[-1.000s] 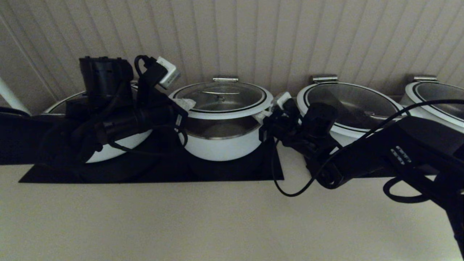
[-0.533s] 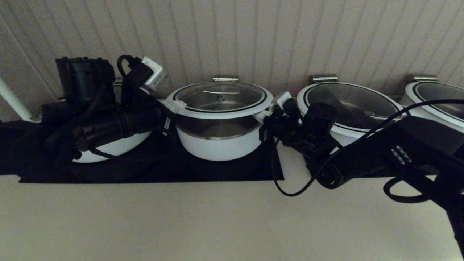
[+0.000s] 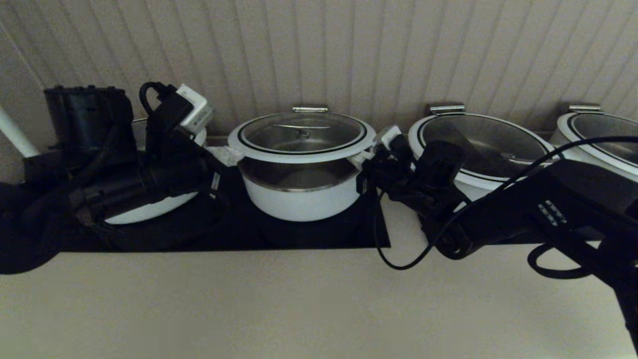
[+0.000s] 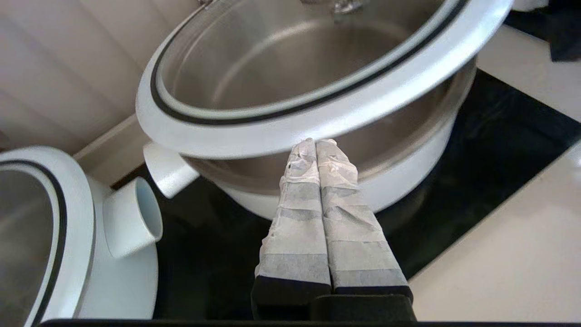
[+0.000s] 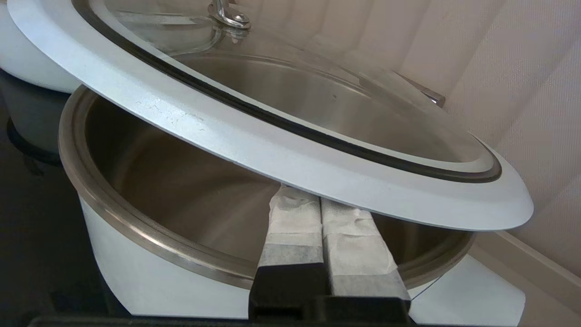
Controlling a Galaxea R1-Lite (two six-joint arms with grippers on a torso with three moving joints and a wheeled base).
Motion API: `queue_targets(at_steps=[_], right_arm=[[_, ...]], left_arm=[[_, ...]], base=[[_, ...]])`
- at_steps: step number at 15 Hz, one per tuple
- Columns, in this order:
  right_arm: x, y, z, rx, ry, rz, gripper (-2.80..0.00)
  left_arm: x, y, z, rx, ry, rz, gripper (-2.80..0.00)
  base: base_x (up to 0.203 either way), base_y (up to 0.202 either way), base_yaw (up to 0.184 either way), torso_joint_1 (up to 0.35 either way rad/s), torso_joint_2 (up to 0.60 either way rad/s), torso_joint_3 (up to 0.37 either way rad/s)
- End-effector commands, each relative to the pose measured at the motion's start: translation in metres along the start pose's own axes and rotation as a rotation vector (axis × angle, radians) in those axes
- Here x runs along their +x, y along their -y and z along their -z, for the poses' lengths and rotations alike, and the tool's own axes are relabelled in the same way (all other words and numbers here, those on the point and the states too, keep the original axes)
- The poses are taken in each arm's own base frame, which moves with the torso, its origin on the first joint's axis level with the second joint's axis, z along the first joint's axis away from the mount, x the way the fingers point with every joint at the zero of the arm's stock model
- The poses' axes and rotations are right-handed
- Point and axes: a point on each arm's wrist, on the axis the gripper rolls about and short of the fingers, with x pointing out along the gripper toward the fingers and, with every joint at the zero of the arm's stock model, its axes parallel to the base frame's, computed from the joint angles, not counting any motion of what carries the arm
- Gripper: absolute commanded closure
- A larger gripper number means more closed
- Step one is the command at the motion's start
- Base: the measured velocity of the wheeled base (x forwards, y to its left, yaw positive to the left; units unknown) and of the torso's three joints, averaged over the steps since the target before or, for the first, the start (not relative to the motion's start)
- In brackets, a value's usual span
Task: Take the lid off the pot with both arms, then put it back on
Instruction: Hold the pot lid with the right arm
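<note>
The lid (image 3: 301, 135) is held raised above the pot (image 3: 300, 192), with a clear gap to the steel bowl rim visible in both wrist views; the pot stands on a black mat (image 3: 319, 234) on the counter (image 3: 299, 304), between two similar white pots. The left tool (image 4: 316, 144) is clenched on nothing, its taped fingers (image 4: 336, 168) pressed together with the tips just outside the lid rim at 9 o'clock. The right tool (image 5: 317, 200) is likewise clenched empty, tucked beneath the rim at 3 o'clock. The lid therefore appears to be propped from below, not pinched. For this step, the left tool should be drawn away to the left and the right tool kept still, so that the lid is not tipped or slid off its supports. Each arm is extended nearly horizontally inward toward the pot from its own side.
</note>
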Motion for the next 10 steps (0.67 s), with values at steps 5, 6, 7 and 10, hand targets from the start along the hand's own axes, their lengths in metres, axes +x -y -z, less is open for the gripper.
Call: queue_targets(at_steps=[5, 6, 7, 10], right_arm=[[0.000, 0.002, -0.003, -0.008, 0.012, 0.003, 0.00], [0.000, 0.002, -0.004, -0.008, 0.014, 0.004, 0.00], [0.000, 0.002, -0.004, -0.008, 0.014, 0.004, 0.00], [0.000, 0.002, -0.004, -0.009, 0.015, 0.004, 0.00]], left_arm=[[-0.027, 0.003, 0.006, -0.002, -0.005, -0.011, 0.00], [-0.030, 0.005, 0.009, -0.003, -0.013, -0.009, 0.00], [-0.032, 0.007, 0.012, -0.005, -0.023, -0.002, 0.00], [-0.034, 0.010, 0.019, -0.009, -0.042, 0.006, 0.00]], base=[[0.000, 0.000, 0.000, 0.000, 0.00, 0.000], [0.000, 0.000, 0.000, 0.000, 0.00, 0.000], [0.000, 0.000, 0.000, 0.000, 0.00, 0.000], [0.000, 0.000, 0.000, 0.000, 0.00, 0.000]])
